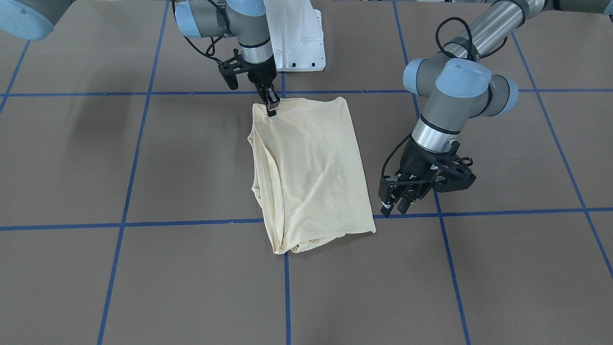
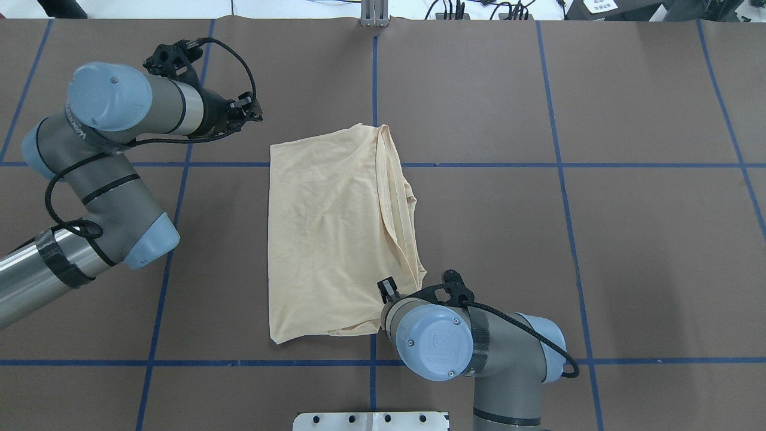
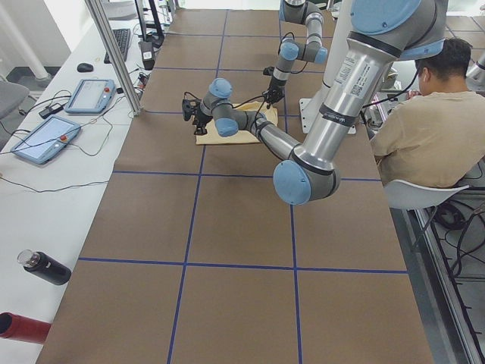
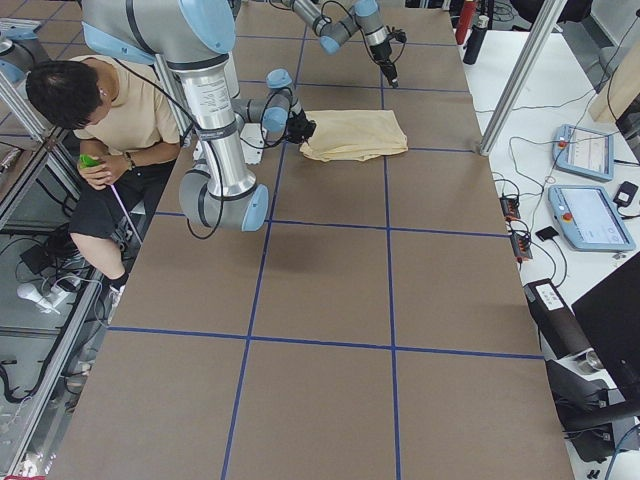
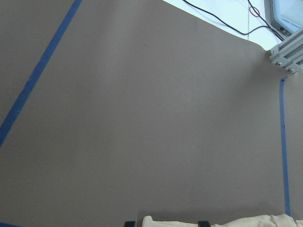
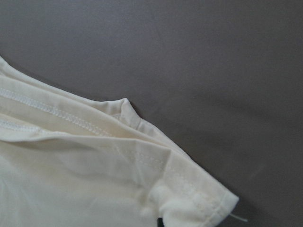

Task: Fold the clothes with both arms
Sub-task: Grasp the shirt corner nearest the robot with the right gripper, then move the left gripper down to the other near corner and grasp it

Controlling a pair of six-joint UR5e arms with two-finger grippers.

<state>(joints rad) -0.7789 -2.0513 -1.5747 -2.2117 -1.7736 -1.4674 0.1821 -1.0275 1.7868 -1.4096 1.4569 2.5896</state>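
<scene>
- The shirt (image 1: 311,167) lies folded on the table (image 1: 503,268), just in front of the white base (image 1: 294,43).
- The right gripper (image 1: 271,109) sits on the shirt corner nearest the base, fingers together, seemingly pinching the hem.
- The left gripper (image 1: 393,207), fingers spread, hangs just beside the corner farthest from the base.

Overhead and front cameras face each other, angled steeply downward; side cameras look along the table (image 3: 227,227). Wrist cameras sit far apart, at different corners of the shirt (image 6: 94,179).
</scene>
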